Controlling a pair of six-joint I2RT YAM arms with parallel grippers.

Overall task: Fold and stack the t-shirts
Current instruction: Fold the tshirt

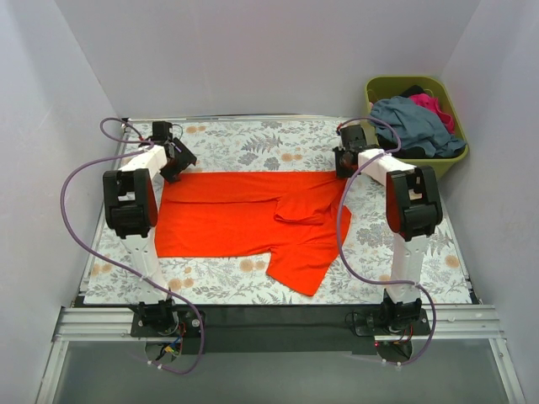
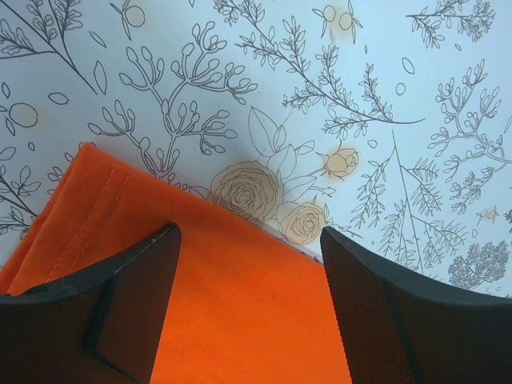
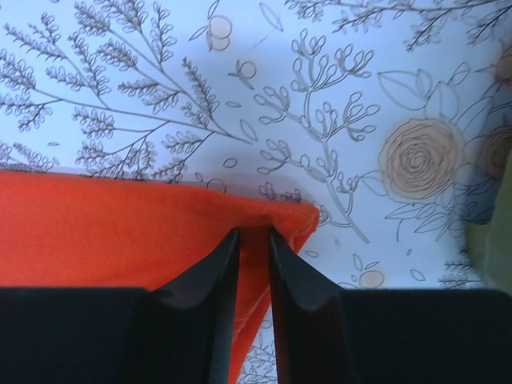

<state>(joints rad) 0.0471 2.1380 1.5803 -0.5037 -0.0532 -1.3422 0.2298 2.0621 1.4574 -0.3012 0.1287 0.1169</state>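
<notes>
The orange-red t-shirt [image 1: 244, 215] lies spread flat across the floral surface [image 1: 253, 139], while grey-blue [image 1: 414, 124] and pink [image 1: 434, 106] shirts sit heaped in the green basket [image 1: 383, 86] at the far right. The left hand [image 2: 250, 236] hovers over the shirt's far left corner with its fingers wide apart. The right hand [image 3: 254, 234] is narrowed almost closed at the far right corner, its fingers slightly apart at the hem there.

Floral-patterned table [image 1: 253, 139] — orange-red t-shirt [image 1: 227, 215] spread across it, partly folded.
</notes>
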